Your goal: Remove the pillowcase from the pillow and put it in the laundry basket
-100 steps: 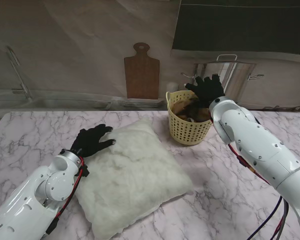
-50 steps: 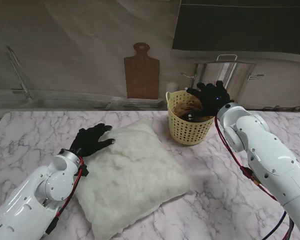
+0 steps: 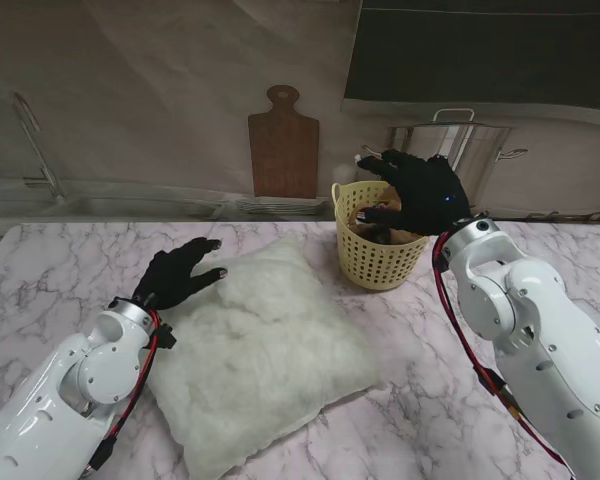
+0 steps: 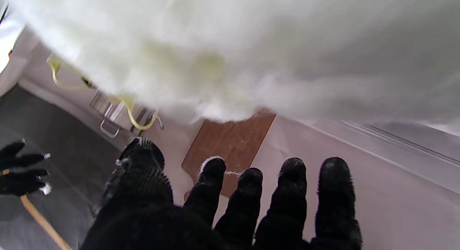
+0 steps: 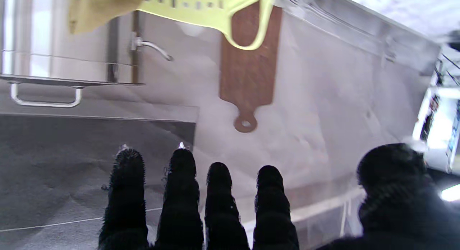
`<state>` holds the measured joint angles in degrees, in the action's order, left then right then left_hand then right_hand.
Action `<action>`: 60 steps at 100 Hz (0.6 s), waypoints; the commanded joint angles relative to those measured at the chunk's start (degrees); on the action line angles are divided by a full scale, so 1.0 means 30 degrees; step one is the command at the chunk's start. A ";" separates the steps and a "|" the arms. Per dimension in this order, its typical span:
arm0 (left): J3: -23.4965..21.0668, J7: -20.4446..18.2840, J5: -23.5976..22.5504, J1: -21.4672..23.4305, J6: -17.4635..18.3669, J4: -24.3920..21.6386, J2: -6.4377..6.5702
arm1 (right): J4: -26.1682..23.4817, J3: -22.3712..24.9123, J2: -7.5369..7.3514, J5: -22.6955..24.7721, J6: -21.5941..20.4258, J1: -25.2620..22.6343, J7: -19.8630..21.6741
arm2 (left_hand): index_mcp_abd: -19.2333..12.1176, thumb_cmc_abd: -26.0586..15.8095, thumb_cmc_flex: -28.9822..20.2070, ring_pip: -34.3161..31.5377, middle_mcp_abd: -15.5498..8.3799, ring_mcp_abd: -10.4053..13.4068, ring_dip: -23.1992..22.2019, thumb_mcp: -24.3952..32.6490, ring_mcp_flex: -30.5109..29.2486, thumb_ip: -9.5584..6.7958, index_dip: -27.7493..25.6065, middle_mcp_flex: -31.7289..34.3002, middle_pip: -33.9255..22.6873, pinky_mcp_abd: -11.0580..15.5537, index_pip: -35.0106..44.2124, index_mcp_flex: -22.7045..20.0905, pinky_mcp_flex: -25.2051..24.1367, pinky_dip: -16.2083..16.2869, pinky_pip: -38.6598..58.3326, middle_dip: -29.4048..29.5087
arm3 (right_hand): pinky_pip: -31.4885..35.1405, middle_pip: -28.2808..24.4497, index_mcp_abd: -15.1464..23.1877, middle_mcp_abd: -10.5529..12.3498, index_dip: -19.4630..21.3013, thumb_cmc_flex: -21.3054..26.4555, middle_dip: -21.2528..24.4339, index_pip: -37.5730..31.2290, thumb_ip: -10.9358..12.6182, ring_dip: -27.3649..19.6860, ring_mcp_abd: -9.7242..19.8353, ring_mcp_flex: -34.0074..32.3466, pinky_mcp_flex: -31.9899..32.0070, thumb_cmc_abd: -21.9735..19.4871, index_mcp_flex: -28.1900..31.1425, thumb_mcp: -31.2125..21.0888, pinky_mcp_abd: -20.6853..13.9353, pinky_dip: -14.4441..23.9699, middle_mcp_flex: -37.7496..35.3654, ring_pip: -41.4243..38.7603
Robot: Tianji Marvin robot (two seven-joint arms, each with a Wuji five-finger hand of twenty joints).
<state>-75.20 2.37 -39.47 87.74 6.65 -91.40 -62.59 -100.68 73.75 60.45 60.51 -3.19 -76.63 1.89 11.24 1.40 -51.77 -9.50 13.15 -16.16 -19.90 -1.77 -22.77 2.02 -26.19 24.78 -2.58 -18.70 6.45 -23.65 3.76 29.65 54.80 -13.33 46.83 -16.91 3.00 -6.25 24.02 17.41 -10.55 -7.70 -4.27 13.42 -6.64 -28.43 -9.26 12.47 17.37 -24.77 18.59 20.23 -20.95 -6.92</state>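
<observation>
Your right hand [image 3: 420,193] hangs over the laundry basket [image 3: 378,262] with its fingers [image 5: 182,192] spread and holding nothing; the right wrist view shows four straight fingertips and the thumb set apart. Your left hand [image 3: 177,275] is at the pillow's [image 3: 265,350] far left corner, its fingers [image 4: 293,196] also wide and gripping nothing, just off or barely brushing the fluffy cover.

The pillowcase [image 3: 380,218] looks to be the brownish cloth bunched inside the basket, though the stand view is too coarse for you to be certain all of it lies below the rim. If an edge hangs over, a finger drawn back across the basket could snag it and drag it out again. The basket is light and stands near the pillow's far right corner, so a knock from your wrist could tip or slide it. White fibres cling to your left fingertips, so lifting away could tug the pillow toward you.

The pillow lies bare on a white marble-patterned counter [image 3: 40,270], with the basket just beyond it. Behind the pillow a wooden cutting board [image 3: 283,145] leans on the wall, and to the basket's right stands a steel pot [image 3: 460,140]. A dark panel fills the wall above the pot.
</observation>
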 commanded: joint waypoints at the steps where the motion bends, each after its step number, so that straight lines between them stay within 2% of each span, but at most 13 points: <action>1: -0.0024 0.0185 0.0366 0.0025 0.0023 -0.0440 -0.0236 | -0.0615 -0.0062 0.0220 0.0347 0.0011 -0.1024 -0.0275 | 0.0069 -0.1251 -0.0222 0.0150 0.0138 0.0028 -0.0218 -0.0113 0.0333 -0.0249 0.0424 -0.0367 0.0112 -0.0249 -0.0399 0.0748 -0.0060 0.0472 -0.9805 -0.0152 | 0.0137 0.0300 0.0250 -0.0024 0.0119 0.0775 0.0024 -0.0163 0.0371 -0.0028 -0.0323 -0.0151 -0.0015 -0.0655 0.0271 0.0516 0.0699 0.0138 -0.0387 0.0164; 10: 0.0076 0.1112 0.1289 0.0023 0.0652 -0.0320 -0.0496 | -0.1326 0.0137 0.0392 -0.0345 0.0004 -0.2333 -0.1207 | -0.0017 -0.1302 -0.0274 0.0103 0.0045 0.0146 -0.0242 -0.0099 0.0290 -0.0250 0.0442 -0.0279 0.0062 -0.0206 -0.0350 0.0691 -0.0009 0.0520 -0.9624 -0.0196 | 0.0031 0.0637 0.0456 0.0237 -0.0053 0.0975 0.0162 -0.0352 0.0392 -0.0013 -0.0352 -0.0311 -0.0005 -0.0668 0.0559 0.0778 0.0753 0.0090 -0.0866 0.0204; 17: 0.0364 0.2254 0.2337 -0.0048 0.1611 0.0037 -0.0819 | -0.1534 0.0097 0.0557 -0.1275 -0.0078 -0.3149 -0.1971 | -0.0416 -0.1320 -0.0575 -0.0113 -0.0286 0.0305 -0.0373 -0.0131 -0.0120 -0.0229 0.0294 0.0861 -0.0458 -0.0210 0.0101 -0.0079 0.0099 0.0690 -0.9067 -0.0600 | 0.0027 0.0760 0.0500 0.0487 -0.0123 0.1064 0.0207 -0.0416 0.0406 -0.0003 -0.0427 -0.0375 -0.0061 -0.0666 0.0616 0.0837 0.0767 0.0085 -0.1007 0.0209; 24: 0.0615 0.2872 0.3560 0.0034 0.2332 0.0095 -0.1103 | -0.1342 -0.0063 0.0718 -0.2143 -0.0592 -0.3687 -0.2832 | -0.0584 -0.1357 -0.0769 -0.0287 -0.0411 0.0371 -0.0524 -0.0116 -0.0390 -0.0250 0.0136 0.1661 -0.0885 -0.0121 0.0474 -0.0831 0.0118 0.0831 -0.8603 -0.1035 | 0.0045 0.0784 0.0472 0.0762 -0.0157 0.1202 0.0210 -0.0538 0.0434 0.0024 -0.0496 -0.0602 -0.0152 -0.0681 0.0704 0.0865 0.0775 0.0090 -0.1267 0.0154; 34: 0.0890 0.3812 0.3939 0.0260 0.2815 -0.0055 -0.1355 | -0.1001 -0.0484 0.0985 -0.3296 -0.0743 -0.4390 -0.4015 | -0.0425 -0.1357 -0.0914 -0.0789 -0.0362 0.0507 -0.1026 -0.0118 -0.1044 -0.0276 -0.0197 0.2512 -0.1568 -0.0008 0.0924 -0.1544 0.0276 0.1122 -0.7548 -0.2031 | 0.0046 0.0783 0.0313 0.0869 -0.0177 0.1387 0.0179 -0.0694 0.0468 0.0046 -0.0348 -0.0739 -0.0216 -0.0747 0.0700 0.0902 0.0741 0.0090 -0.1346 0.0128; 48: 0.1091 0.3877 0.4915 0.0711 0.3142 -0.0450 -0.1490 | -0.0214 -0.1016 0.1135 -0.3154 -0.0421 -0.5197 -0.5468 | -0.0418 -0.1367 -0.0913 -0.1803 -0.0430 0.0639 -0.2288 -0.0147 -0.1822 -0.0289 -0.0396 0.2807 -0.2422 0.0239 0.0912 -0.1610 0.0445 0.1510 -0.5885 -0.3585 | 0.0040 0.0422 -0.0232 0.0209 -0.0203 0.1669 -0.0081 -0.0992 0.0545 0.0126 -0.0165 -0.0669 -0.0269 -0.0999 0.0205 0.1237 0.0554 0.0136 -0.0900 0.0110; 60: 0.1323 0.3516 0.5676 0.0656 0.3120 -0.0237 -0.1508 | 0.0595 -0.1302 0.1353 -0.4058 0.0004 -0.5565 -0.6180 | -0.0259 -0.1381 -0.0950 -0.3012 -0.0441 0.0571 -0.4676 -0.0121 -0.1852 -0.0302 -0.0417 0.2440 -0.3598 0.0528 0.0814 -0.1452 0.0342 0.1849 -0.4631 -0.5728 | 0.0014 0.0257 -0.0439 0.0092 -0.0211 0.1788 -0.0171 -0.1049 0.0569 0.0145 -0.0121 -0.0563 -0.0194 -0.1126 0.0092 0.1323 0.0429 0.0143 -0.0727 0.0107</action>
<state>-71.86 14.72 -22.67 89.74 16.02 -92.66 -66.70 -101.17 70.39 63.82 50.58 -4.06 -91.96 -17.15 10.59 -0.01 -53.20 -16.82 12.63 -15.72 -30.51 -1.71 -27.76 2.02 -26.79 32.65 -11.55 -18.66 8.91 -27.79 4.70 33.47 54.80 -27.41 46.83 -15.99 3.34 -5.48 24.02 20.92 -10.62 -9.85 -3.86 13.47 -7.55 -29.83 -9.88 11.89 17.99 -22.01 20.01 20.23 -24.51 -6.92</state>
